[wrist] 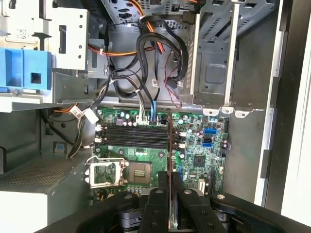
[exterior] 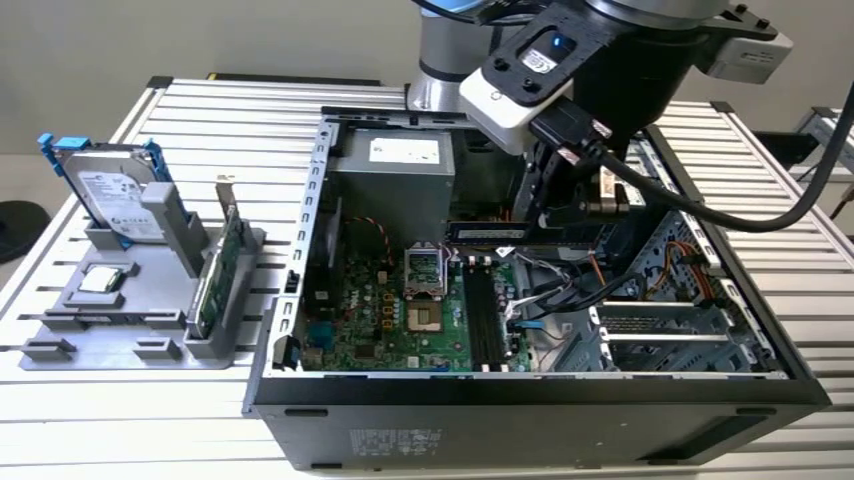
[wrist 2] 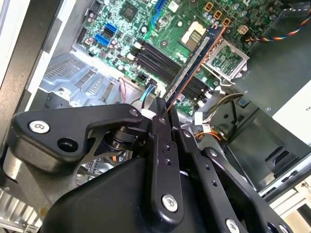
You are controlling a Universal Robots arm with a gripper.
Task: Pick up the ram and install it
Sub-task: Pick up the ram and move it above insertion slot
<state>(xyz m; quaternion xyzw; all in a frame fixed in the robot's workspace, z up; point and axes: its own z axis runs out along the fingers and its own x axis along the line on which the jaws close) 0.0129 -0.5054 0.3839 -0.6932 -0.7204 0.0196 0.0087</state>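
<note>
Ram [wrist 2: 194, 63], likely light, stiff and fragile, sits clamped by its flat faces in the end effector [wrist 2: 164, 108] above the motherboard [wrist: 199, 145].

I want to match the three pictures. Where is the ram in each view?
Exterior view: the ram is a dark stick above the motherboard.
Second wrist view: it reaches out from the gripper, shut on it.
First wrist view: edge-on, a thin line crossing the black memory slots.
Shared landmark: those slots.
</note>
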